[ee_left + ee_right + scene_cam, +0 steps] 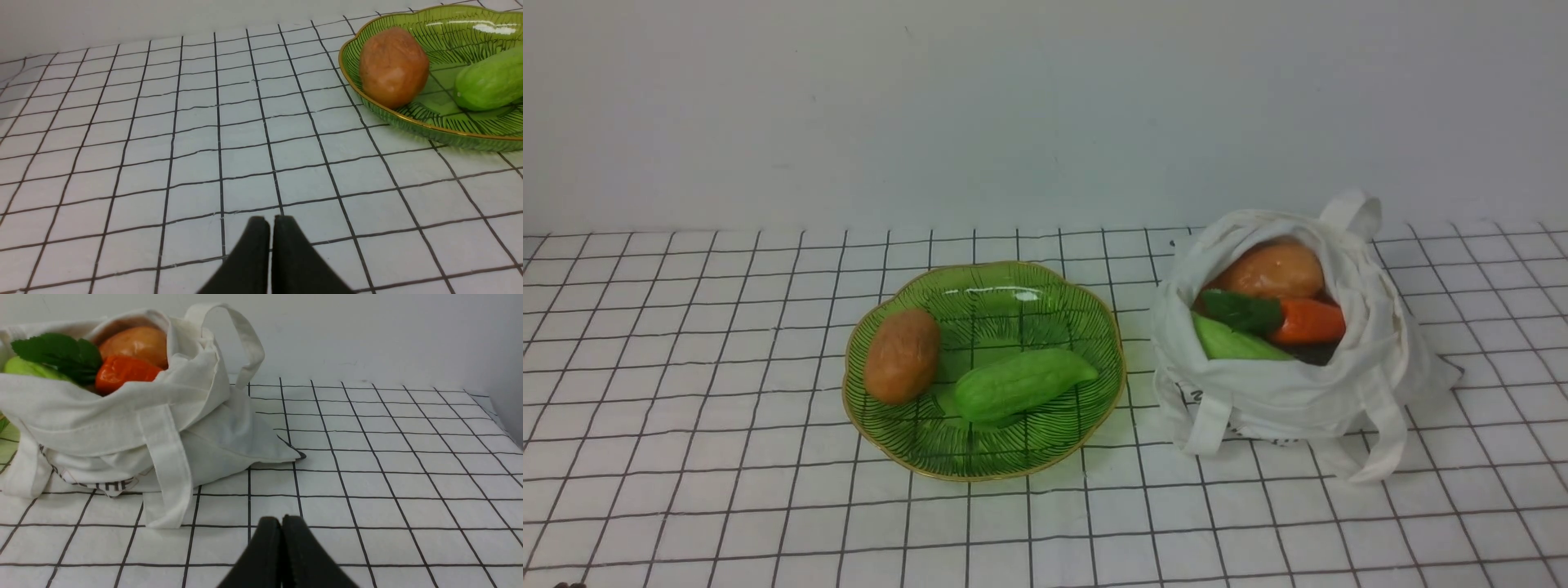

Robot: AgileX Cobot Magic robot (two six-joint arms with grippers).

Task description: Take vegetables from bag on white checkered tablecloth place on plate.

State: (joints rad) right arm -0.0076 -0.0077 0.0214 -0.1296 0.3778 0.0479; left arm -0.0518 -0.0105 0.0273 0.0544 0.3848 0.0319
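Right wrist view: right gripper point(281, 521) closed, empty, above tablecloth point(388, 465).

Front cam sits high on robot's side, looks fwd & down over whole cloth point(686, 457), plate point(1045, 286) left of bag point(1258, 400). L wrist cam sits low, close to cloth, shares plate point(408, 122) w/ front. R wrist cam also low, shares bag point(122, 412) w/ front.
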